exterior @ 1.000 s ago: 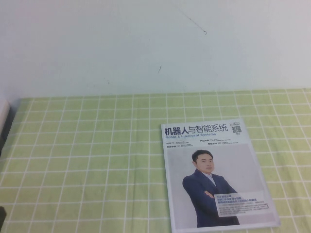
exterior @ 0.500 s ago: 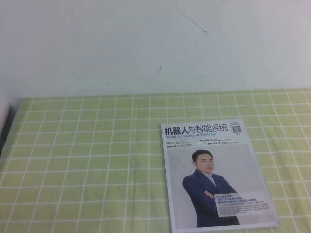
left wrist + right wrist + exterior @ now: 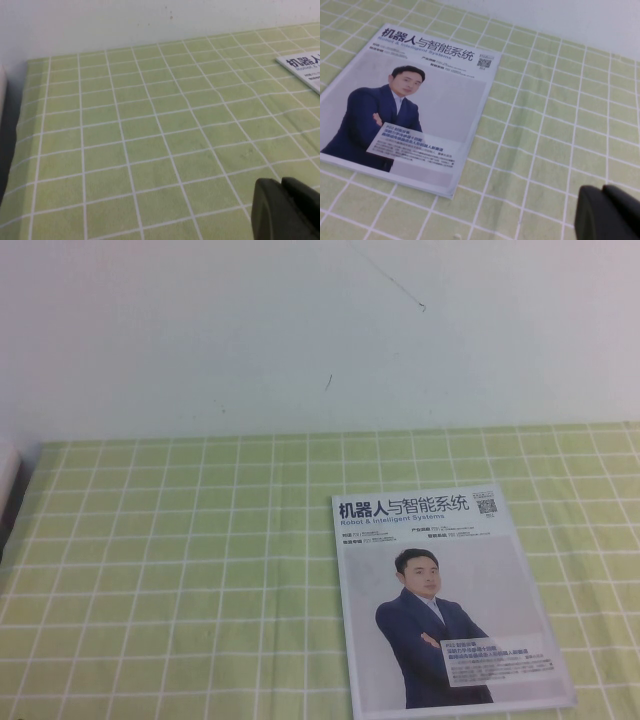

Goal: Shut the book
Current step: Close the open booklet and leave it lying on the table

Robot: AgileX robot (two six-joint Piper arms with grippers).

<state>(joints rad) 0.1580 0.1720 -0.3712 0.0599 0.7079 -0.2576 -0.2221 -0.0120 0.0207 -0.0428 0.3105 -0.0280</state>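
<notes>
Magazine (image 3: 447, 602) was lying flat and already shut, cover up, on the robot's right side of the green checked tablecloth (image 3: 180, 540). Left gripper (image 3: 287, 210) hung over bare cloth well apart from it, and right gripper (image 3: 607, 212) was near it but not touching. Couldn't tell if either was open or closed. My worry was that a stray nudge from the right arm would slide it or lift the cover open

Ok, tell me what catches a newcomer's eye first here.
The closed magazine, its cover showing a suited man, lies on the green checked tablecloth at the robot's right, before a white wall. The left gripper hangs over bare cloth, the right gripper beside the magazine; neither touches it.
</notes>
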